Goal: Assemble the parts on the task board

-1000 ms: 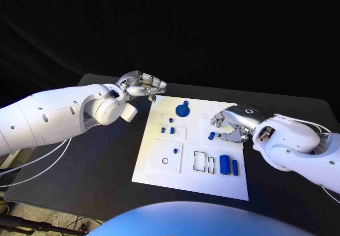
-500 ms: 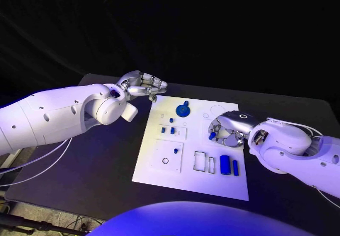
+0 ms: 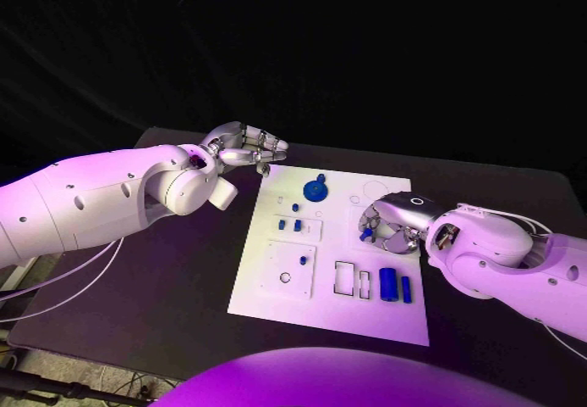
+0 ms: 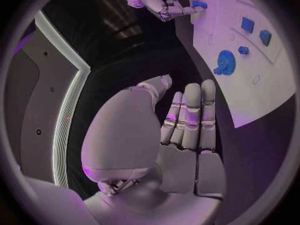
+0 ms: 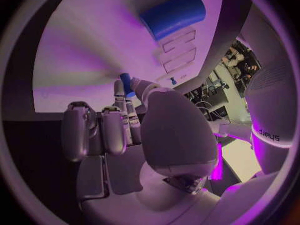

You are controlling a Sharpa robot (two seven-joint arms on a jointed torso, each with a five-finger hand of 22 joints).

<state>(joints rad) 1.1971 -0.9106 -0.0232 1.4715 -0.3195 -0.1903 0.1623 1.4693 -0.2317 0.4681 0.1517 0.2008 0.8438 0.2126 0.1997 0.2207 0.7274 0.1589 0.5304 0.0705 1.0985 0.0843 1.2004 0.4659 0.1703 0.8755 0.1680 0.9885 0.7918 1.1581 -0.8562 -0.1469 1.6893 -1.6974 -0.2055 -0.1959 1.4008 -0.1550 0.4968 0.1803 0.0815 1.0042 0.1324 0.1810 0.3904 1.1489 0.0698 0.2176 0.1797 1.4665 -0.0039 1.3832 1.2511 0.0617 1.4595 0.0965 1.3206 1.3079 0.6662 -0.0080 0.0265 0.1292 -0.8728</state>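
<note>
The board [image 3: 321, 314] lies flat in the middle of the table [image 3: 147, 288], its near edge just beyond the robot. Nearest on it stand a thick blue cylinder [image 3: 388, 284] and a thin blue bar [image 3: 405, 289], side by side, just beside two narrow rectangular slots [image 3: 354, 279]. Toward the left sits a raised square plate with a small ring [image 3: 285, 277] on it. Further on, the right hand [image 3: 394, 225] hangs over the board's right side, fingers [image 5: 119, 97] curled in on a small blue peg [image 3: 366, 234]; the wrist view shows the peg's tip [image 5: 126, 84] pinched between thumb and fingers, the rest of it hidden. Mid-board lie three small blue pieces [image 3: 290, 222], too small to make out. Beyond them a blue gear [image 3: 315, 189] sits near the far edge. Farthest, the left hand [image 3: 245, 145] hovers off the board's far left corner, fingers [image 4: 190, 112] held together and bent, nothing in them.
</note>
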